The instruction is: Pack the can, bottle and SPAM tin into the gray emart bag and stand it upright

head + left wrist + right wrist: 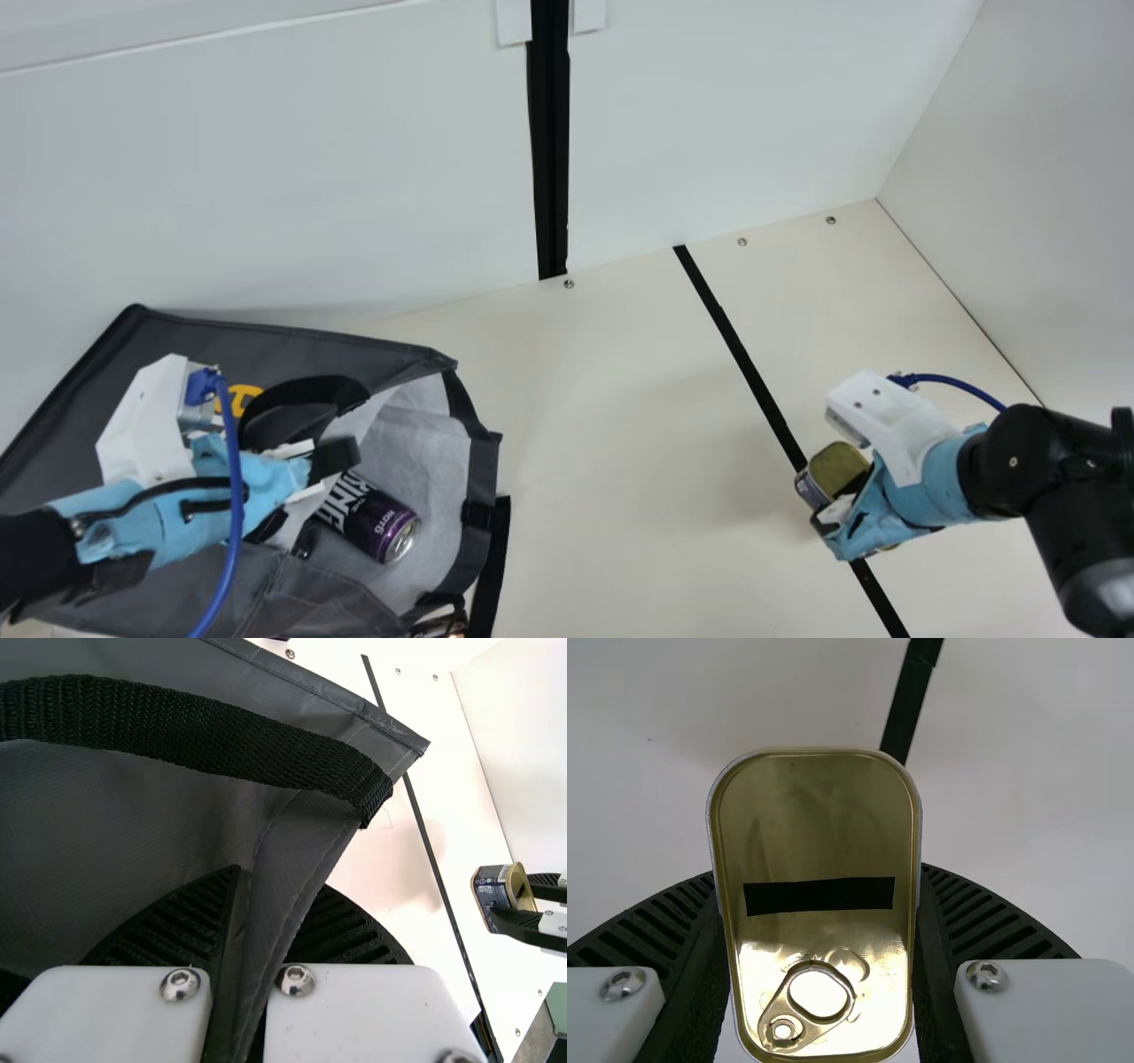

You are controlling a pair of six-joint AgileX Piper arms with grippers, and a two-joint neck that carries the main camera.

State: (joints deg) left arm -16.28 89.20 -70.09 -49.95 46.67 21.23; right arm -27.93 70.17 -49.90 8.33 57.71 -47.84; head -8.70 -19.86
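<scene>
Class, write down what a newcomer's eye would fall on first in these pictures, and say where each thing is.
First, the big gray bag at the main view's left, its mouth showing a purple can lying on the pale lining. Next, the gold-lidded SPAM tin gripped by the right gripper, toward the main view's right.

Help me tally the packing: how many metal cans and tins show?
2: a purple can lying in the gray bag and the SPAM tin in the right gripper. The bag may hide more; a cut-off item near it is unclear.
</scene>
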